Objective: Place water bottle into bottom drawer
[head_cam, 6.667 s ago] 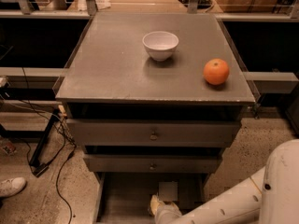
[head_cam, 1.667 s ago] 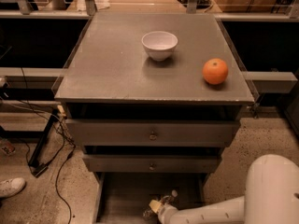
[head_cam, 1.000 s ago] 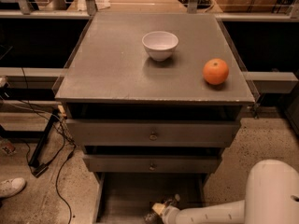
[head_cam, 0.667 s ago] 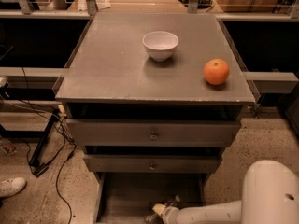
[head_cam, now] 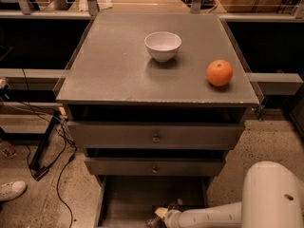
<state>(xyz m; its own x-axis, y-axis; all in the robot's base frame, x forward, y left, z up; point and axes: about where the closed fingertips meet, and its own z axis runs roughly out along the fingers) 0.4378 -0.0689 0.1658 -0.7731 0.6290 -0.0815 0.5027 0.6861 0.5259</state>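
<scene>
The bottom drawer [head_cam: 137,194] is pulled out below the two knobbed drawers, a shallow grey tray with side rails. My gripper [head_cam: 160,215] is on the end of my white arm [head_cam: 209,216]. It sits low over the front part of this tray, at the bottom edge of the view. I cannot make out the water bottle; it may be hidden at the gripper.
A white bowl [head_cam: 163,45] and an orange [head_cam: 219,72] stand on the grey cabinet top [head_cam: 109,70]. The two knobbed drawers [head_cam: 155,137] are closed. Cables [head_cam: 57,146] and a shoe [head_cam: 12,190] lie on the floor to the left. My white arm housing [head_cam: 273,196] is at the lower right.
My gripper has shifted far down over the bottom drawer. The bowl, the orange and the drawers have not moved.
</scene>
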